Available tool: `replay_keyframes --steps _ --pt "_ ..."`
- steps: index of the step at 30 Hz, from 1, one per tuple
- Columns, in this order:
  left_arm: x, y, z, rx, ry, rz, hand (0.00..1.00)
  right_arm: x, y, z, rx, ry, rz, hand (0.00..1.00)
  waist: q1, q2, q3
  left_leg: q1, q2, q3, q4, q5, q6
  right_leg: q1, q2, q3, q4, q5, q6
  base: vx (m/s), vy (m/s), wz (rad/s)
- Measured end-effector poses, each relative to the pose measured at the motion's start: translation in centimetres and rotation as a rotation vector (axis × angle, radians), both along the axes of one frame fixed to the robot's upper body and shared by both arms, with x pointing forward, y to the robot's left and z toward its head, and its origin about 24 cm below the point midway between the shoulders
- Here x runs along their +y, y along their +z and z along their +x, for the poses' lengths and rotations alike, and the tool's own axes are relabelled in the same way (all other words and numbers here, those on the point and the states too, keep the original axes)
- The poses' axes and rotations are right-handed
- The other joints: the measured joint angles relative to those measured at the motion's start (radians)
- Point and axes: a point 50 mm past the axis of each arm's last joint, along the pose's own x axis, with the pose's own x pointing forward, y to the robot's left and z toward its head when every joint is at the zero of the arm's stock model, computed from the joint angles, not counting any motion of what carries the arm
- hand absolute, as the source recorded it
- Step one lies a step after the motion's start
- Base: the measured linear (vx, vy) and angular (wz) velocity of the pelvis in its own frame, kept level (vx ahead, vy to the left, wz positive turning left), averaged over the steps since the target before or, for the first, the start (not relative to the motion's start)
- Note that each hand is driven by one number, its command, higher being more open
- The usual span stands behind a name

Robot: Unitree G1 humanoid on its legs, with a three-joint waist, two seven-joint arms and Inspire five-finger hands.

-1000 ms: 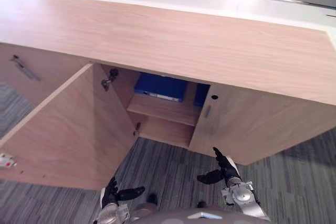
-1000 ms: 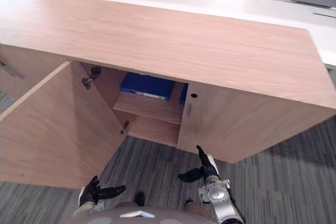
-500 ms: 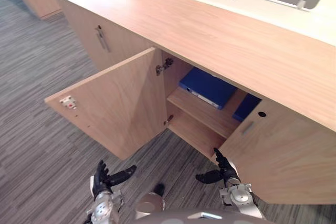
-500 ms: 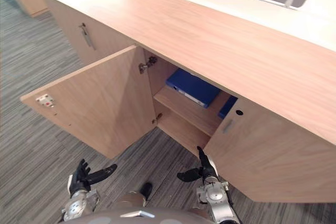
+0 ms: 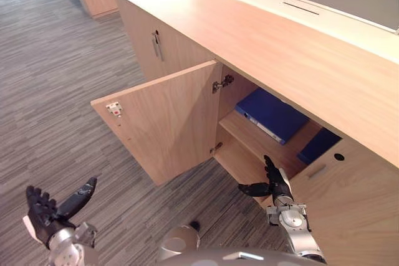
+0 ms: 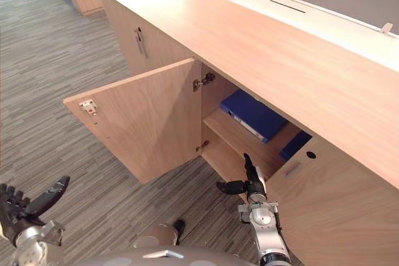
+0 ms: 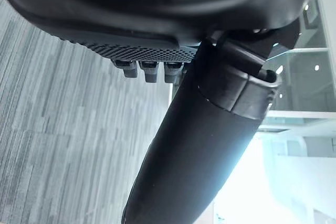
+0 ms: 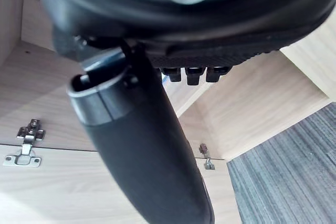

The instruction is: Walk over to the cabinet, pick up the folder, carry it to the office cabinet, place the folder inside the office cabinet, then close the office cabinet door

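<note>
Already in: blue folder (image 5: 272,114), flat on the shelf (image 5: 246,139) inside the office cabinet (image 5: 262,35). Left to do: shutting the door (image 5: 174,123), swung wide open. Both empty, fingers released and spread: right hand (image 5: 274,186) just before the opening, left hand (image 5: 47,213) raised, well apart from the door. Next, probably: reach the door's outer face and push closed.

folder (image 5: 274,115): lies on the shelf (image 5: 246,142) inside the cabinet (image 5: 280,48)
door (image 5: 168,123): open, left of the shelf
right hand (image 5: 275,185): before the shelf
left hand (image 5: 47,213): over the floor (image 5: 62,91), well apart from the door
</note>
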Motion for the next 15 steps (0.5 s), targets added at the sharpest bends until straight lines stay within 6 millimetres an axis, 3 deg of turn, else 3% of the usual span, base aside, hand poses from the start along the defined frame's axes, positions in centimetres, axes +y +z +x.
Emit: replay_keyframes --steps 4,9,15 --pt "0.8 0.7 0.3 0.000 -0.021 0.040 1.00 0.0 -0.1 -0.1 0.006 0.001 0.004 1.00 0.000 -0.004 -0.026 -0.001 -0.008 -0.007 -0.001 0.000 -0.002 0.005 0.002 -0.003 -0.006 0.000 0.000 0.02 -0.036 0.08" --pt "3.4 3.7 2.6 0.001 -0.139 0.192 1.00 0.0 -1.6 -1.2 0.090 0.018 0.020 1.00 0.005 -0.019 -0.087 0.016 -0.009 -0.009 -0.036 0.011 -0.008 0.009 0.007 0.030 -0.038 -0.002 -0.003 0.04 -0.055 0.01" --pt "6.1 5.0 4.6 0.087 -0.219 0.299 1.00 -0.6 -3.0 -2.7 0.183 0.053 -0.005 1.00 -0.001 -0.013 -0.095 0.068 0.034 0.003 -0.149 0.067 -0.021 0.005 0.022 0.072 -0.061 0.008 -0.015 -0.02 -0.082 -0.11"
